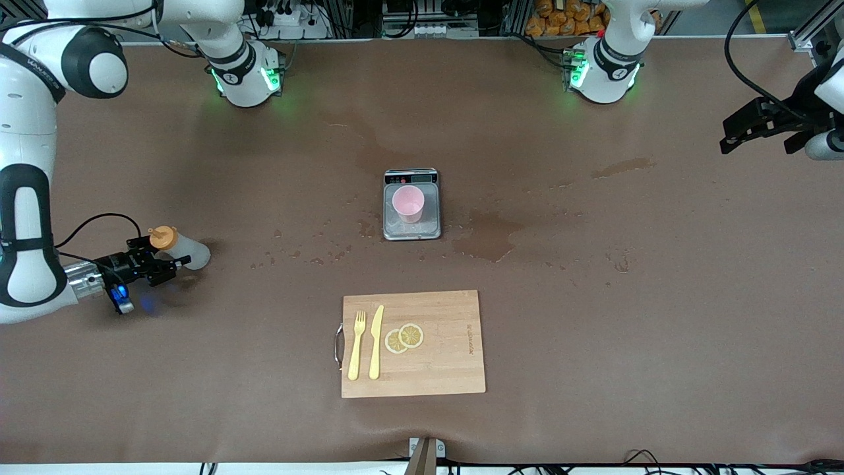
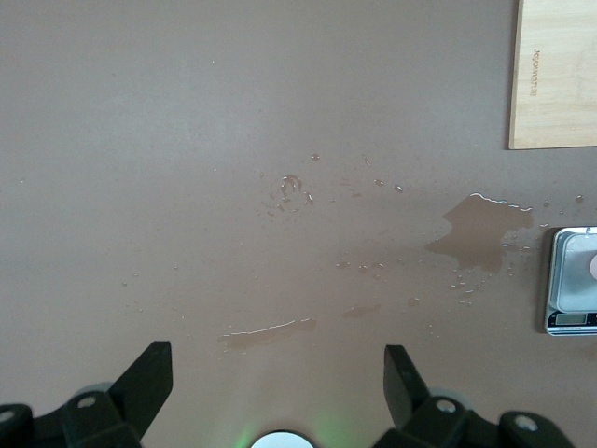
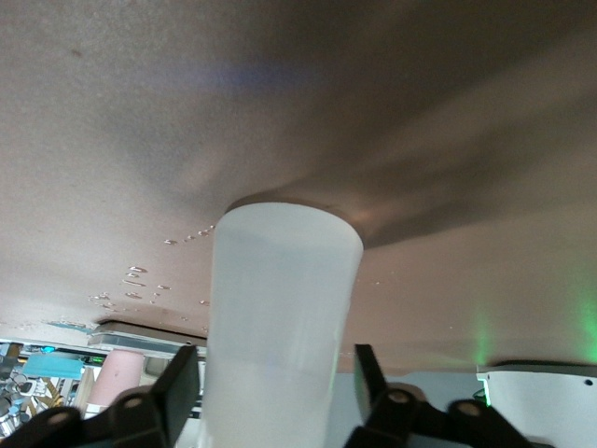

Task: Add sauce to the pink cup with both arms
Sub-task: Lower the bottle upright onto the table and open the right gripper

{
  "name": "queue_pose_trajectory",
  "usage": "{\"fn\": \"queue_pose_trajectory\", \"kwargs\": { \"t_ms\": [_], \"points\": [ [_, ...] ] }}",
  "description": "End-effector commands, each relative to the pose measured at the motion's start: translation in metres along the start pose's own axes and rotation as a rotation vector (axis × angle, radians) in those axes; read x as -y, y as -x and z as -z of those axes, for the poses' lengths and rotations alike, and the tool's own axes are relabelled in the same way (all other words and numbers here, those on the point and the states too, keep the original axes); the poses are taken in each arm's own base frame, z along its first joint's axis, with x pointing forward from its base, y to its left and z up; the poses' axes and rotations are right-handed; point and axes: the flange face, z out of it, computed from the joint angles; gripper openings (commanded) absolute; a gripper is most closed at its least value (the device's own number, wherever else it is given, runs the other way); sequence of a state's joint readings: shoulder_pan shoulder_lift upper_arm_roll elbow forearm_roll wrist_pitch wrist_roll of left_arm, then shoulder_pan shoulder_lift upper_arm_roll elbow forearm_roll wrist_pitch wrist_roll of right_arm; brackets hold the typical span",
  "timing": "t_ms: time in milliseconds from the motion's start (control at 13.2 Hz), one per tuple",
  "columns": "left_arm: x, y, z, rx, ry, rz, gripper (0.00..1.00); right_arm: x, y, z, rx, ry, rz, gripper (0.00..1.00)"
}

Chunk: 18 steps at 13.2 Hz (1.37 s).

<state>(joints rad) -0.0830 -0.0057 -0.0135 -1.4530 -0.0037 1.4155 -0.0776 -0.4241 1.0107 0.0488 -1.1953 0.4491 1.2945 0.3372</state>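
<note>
Front view: right gripper [image 1: 165, 262] low at the right arm's end of the table, fingers straddling the translucent whitish squeeze bottle with orange cap [image 1: 177, 247], contact unclear. Pale-pink tapered cup [image 1: 408, 204] sits upright on small steel kitchen scale [image 1: 412, 230] mid-table. Left gripper [image 1: 758, 128] waits raised, fingers spread wide.

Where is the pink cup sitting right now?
The pink cup stands on a small kitchen scale mid-table in the front view, farther from the camera than the wooden cutting board.

Probably a robotics lab, paper-covered table [image 1: 593, 316], cabling, aluminium framing [image 1: 808, 26]
</note>
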Motion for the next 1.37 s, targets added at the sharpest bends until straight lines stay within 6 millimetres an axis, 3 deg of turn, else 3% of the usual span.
{"fn": "queue_pose_trajectory", "kwargs": {
  "t_ms": [0,304,683,835,987,1290],
  "points": [
    [-0.004,0.0,0.003,-0.004,0.021,-0.001,1.0,0.015,0.017,0.009,0.003,-0.016,-0.1,1.0],
    [-0.002,0.0,0.003,-0.004,0.021,0.0,1.0,0.042,0.054,0.02,0.008,0.012,-0.128,1.0],
    [-0.001,0.0,0.005,-0.007,0.021,0.003,1.0,0.083,0.126,0.048,-0.024,0.066,-0.018,1.0],
    [-0.001,0.0,0.004,-0.006,0.021,0.003,1.0,0.108,0.153,0.044,-0.026,0.119,0.023,1.0],
    [-0.002,0.0,0.004,-0.004,0.021,0.0,1.0,0.114,0.167,0.051,-0.028,0.118,0.047,1.0],
    [-0.005,0.005,0.006,0.001,0.023,-0.007,1.0,0.159,0.231,0.046,-0.119,0.18,0.131,1.0]
  ]
}}
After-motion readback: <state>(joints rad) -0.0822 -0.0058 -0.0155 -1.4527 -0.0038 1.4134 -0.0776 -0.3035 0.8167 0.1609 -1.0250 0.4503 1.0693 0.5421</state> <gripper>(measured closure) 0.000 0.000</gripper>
